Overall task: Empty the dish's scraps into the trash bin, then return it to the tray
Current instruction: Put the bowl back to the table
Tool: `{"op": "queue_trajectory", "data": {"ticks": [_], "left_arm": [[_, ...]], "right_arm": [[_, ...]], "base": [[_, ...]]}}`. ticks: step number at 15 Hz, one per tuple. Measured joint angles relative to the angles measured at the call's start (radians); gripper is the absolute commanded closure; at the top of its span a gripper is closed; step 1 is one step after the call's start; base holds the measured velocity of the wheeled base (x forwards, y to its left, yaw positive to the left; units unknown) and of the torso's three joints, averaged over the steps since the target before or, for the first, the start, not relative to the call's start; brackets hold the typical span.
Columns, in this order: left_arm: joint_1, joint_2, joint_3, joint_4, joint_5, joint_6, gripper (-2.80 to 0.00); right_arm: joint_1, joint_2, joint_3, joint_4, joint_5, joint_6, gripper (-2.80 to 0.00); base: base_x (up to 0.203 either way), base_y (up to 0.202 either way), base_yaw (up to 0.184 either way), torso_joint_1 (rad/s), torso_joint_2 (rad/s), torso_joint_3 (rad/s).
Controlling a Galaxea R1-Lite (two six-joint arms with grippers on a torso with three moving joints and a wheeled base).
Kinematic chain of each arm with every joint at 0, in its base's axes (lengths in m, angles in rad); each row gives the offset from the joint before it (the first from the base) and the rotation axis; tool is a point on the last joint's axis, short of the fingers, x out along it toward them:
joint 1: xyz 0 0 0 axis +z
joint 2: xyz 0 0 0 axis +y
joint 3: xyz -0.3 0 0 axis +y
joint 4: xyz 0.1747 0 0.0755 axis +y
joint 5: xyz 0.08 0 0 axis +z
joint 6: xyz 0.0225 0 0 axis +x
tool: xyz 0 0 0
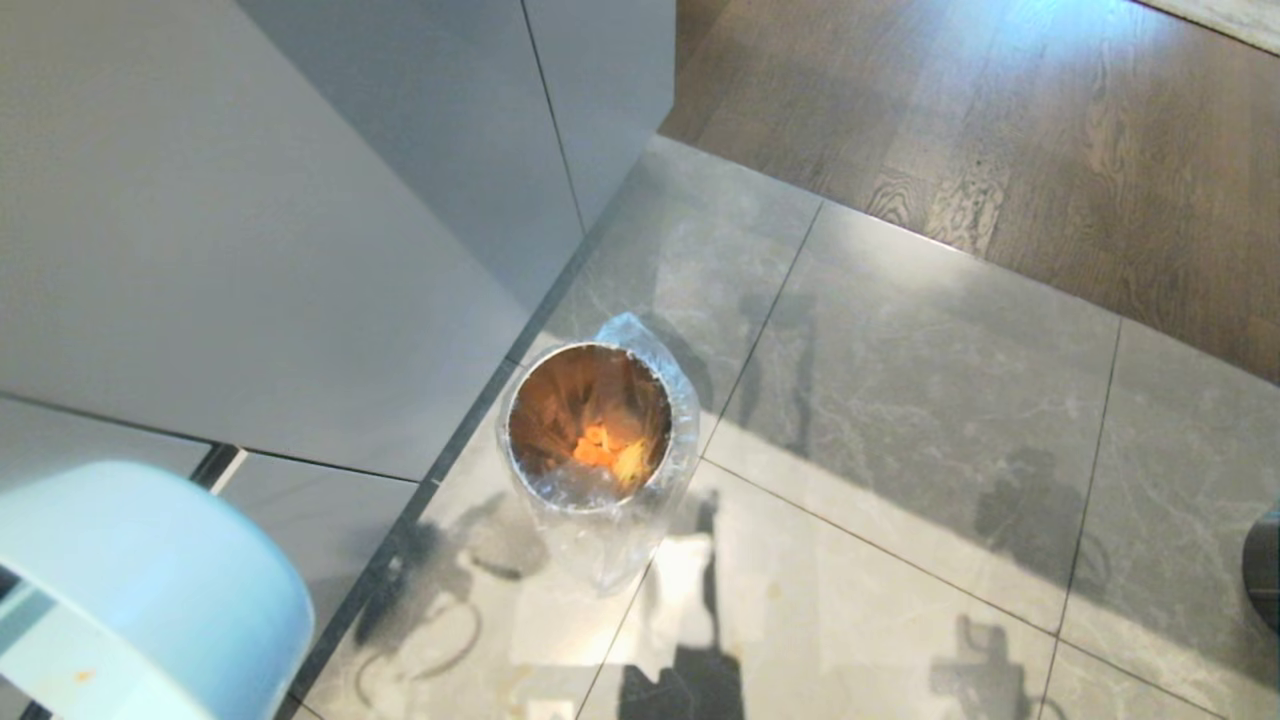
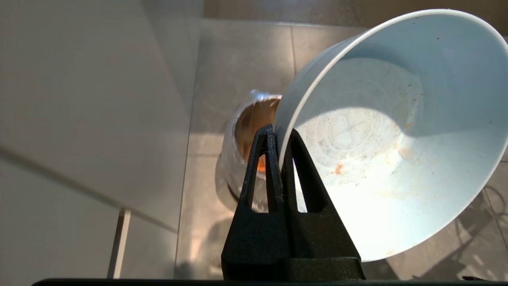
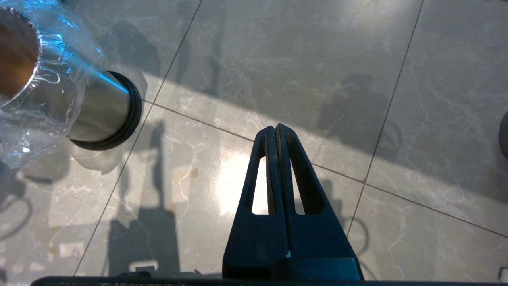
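The light blue dish [image 2: 397, 131] hangs by its rim in my left gripper [image 2: 280, 137], which is shut on it; one finger is inside, one outside. Its inside holds only orange smears. In the head view the dish [image 1: 130, 590] fills the lower left corner, off to the left of the trash bin [image 1: 597, 440], and the gripper itself is hidden there. Orange and yellow scraps [image 1: 608, 452] lie at the bottom of the bin's coppery interior. The bin [image 2: 248, 131] shows partly behind the dish. My right gripper [image 3: 276, 129] is shut and empty above the floor tiles. The tray is out of view.
Grey cabinet fronts [image 1: 250, 220] rise to the left of the bin. The bin [image 3: 43, 87] stands on marble floor tiles [image 1: 900, 420], with wood flooring [image 1: 1000, 130] beyond. A dark object [image 1: 1265, 570] sits at the right edge.
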Motion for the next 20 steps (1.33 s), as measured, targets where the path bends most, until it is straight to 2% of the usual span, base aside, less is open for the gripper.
{"op": "queue_trajectory", "data": {"ticks": [2, 5, 14, 17, 20], "left_arm": [[0.056, -0.077, 0.03, 0.051, 0.001, -0.042, 0.0], [0.118, -0.161, 0.115, 0.051, 0.007, -0.077, 0.0], [0.141, -0.205, 0.348, 0.044, 0.013, -0.101, 0.0], [0.147, -0.205, 0.363, 0.116, 0.013, -0.102, 0.0], [0.23, -0.205, 0.364, 0.169, 0.032, -0.125, 0.0]], "right_arm": [[0.0, 0.0, 0.0, 0.0, 0.0, 0.001, 0.0], [0.0, 0.0, 0.0, 0.0, 0.0, 0.0, 0.0], [0.0, 0.0, 0.0, 0.0, 0.0, 0.001, 0.0], [0.0, 0.0, 0.0, 0.0, 0.0, 0.001, 0.0], [0.0, 0.0, 0.0, 0.0, 0.0, 0.0, 0.0]], "base": [[0.0, 0.0, 0.0, 0.0, 0.0, 0.0], [0.0, 0.0, 0.0, 0.0, 0.0, 0.0], [0.0, 0.0, 0.0, 0.0, 0.0, 0.0], [0.0, 0.0, 0.0, 0.0, 0.0, 0.0], [0.0, 0.0, 0.0, 0.0, 0.0, 0.0]]}}
